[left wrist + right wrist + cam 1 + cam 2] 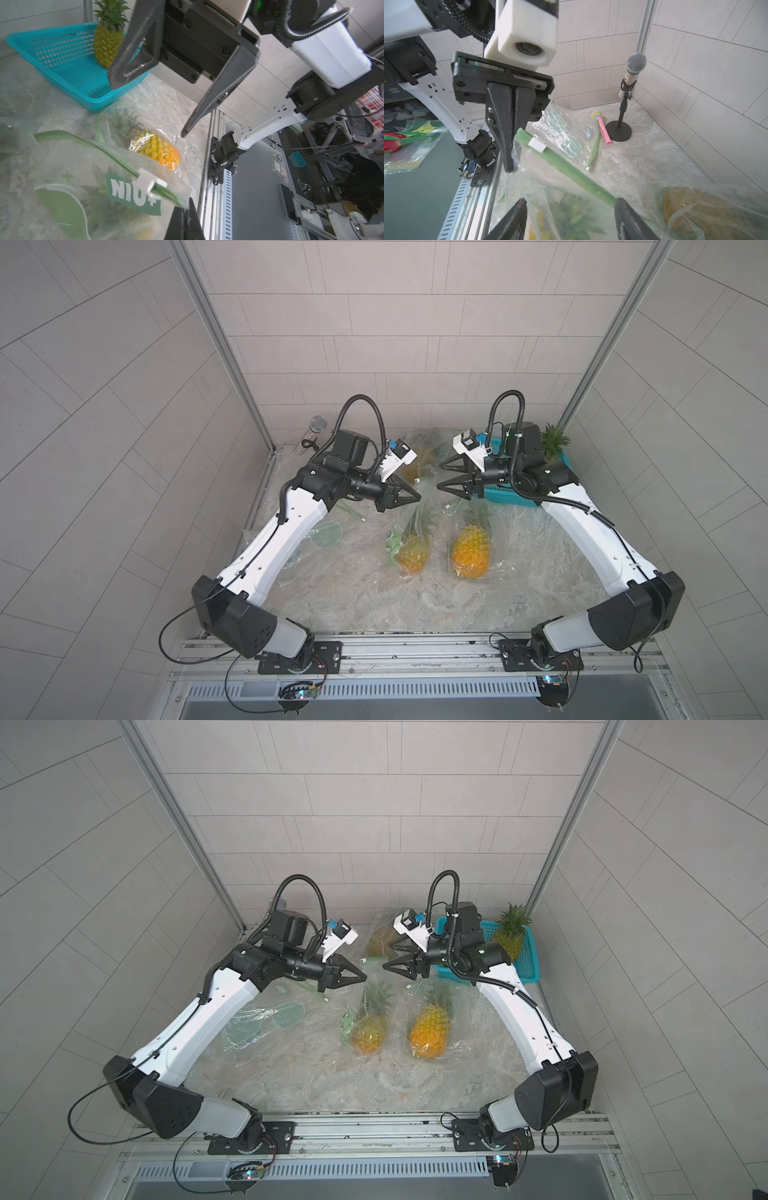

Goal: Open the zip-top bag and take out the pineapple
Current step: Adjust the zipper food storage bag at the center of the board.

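Note:
A clear zip-top bag [93, 176] with a green zip strip [571, 172] hangs in mid-air, a pineapple [411, 558] [368, 1036] inside it. My left gripper [188, 205] [417, 497] is shut on the bag's top corner, just beside the white slider [149, 182] [537, 144]. My right gripper [571, 202] [439, 477] faces it and is open, its jaws standing to either side of the bag's top. Neither of its fingers [620, 207] touches the zip strip. I cannot tell whether the zip is open.
A second bagged pineapple [469, 551] lies to the right and another bag [419, 456] at the back. A blue basket [511, 495] at the back right holds a bare pineapple [511, 936]. Empty bags [286, 1015], a microphone on a stand [635, 62] and a pink toy microphone [602, 128] lie to the left.

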You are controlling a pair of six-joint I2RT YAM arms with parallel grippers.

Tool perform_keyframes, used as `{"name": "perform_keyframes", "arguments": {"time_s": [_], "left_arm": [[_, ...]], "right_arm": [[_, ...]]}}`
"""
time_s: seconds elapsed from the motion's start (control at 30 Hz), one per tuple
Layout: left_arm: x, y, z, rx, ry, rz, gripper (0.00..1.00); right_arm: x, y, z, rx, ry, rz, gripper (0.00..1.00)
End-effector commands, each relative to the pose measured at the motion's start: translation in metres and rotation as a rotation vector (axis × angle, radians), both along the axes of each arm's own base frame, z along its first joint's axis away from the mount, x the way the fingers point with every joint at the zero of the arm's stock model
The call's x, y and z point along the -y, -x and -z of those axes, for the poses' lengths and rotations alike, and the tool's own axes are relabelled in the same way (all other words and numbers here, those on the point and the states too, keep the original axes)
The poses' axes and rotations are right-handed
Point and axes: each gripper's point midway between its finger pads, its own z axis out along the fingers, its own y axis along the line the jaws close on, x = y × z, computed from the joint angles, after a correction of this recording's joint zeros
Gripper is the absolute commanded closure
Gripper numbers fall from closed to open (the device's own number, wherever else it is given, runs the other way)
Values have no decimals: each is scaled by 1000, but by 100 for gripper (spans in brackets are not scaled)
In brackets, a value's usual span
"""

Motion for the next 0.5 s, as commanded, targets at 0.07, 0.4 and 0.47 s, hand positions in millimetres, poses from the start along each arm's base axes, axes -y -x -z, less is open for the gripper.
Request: {"name": "perform_keyframes", "arguments": {"time_s": [0.07, 0.4, 0.47], "left_arm": [[4, 23, -31, 83, 91, 126, 100], [3, 23, -22, 81, 46, 141, 100], [3, 23, -20, 81, 32, 142, 100]], "right_arm": [[-6, 11, -2, 10, -10, -112, 29], [-28, 28, 25, -79, 82, -303, 29], [-30, 34, 30, -113, 102, -345, 36]]}}
